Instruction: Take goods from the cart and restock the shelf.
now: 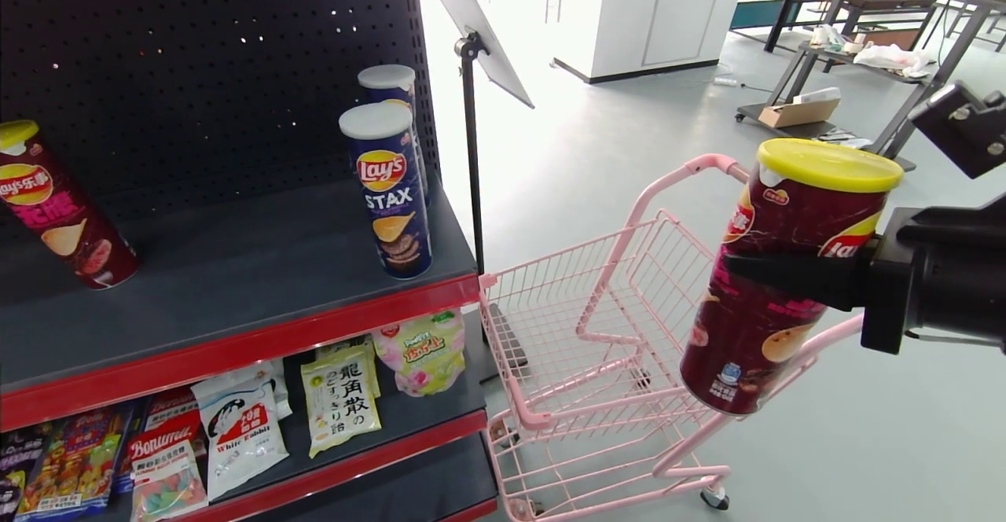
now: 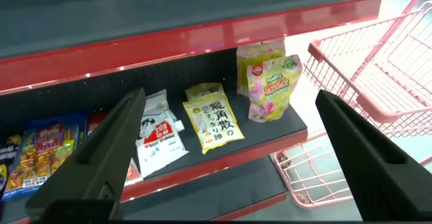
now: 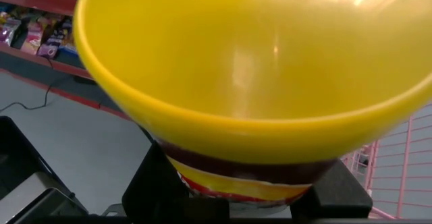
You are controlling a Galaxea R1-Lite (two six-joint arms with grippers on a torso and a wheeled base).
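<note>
Shelf [image 1: 236,270] top deck is the target, I think. There's bare deck between the maroon can [image 1: 63,207] at its left end and the two blue cans [image 1: 389,192] at the right end. My pick is the gap nearer the maroon one, so that like sits with like.

Cart [image 1: 702,162] stands just beside the shelf's right end, and from the head view its basket looks empty.

Chip can [image 1: 758,341] (maroon, yellow lid) is in the air beside the cart's handle side, well apart from the shelf. It's lid up and leaning a little.

Step in hand, as I read it: carry to the shelf and set down.
- Level the can before it reaches the deck. With that lean, the base edge lands first and a tall can tips.
- Come in from the front above the red lip, staying wide of the blue cans, which would topple easily.
- Put the base flat on the deck, then release and back straight out.

Right gripper [image 1: 794,274]: arm is out to my right over the cart side, wrist roughly level, with the fingers clamped across the can's mid-body below the lid. The right wrist view looks down on the lid [image 3: 256,62], with both fingers flanking the body.

Left gripper [image 2: 229,97]: fingers are spread wide with nothing between them. It's low and faces the lower tier with the snack bags [image 2: 214,119].
</note>
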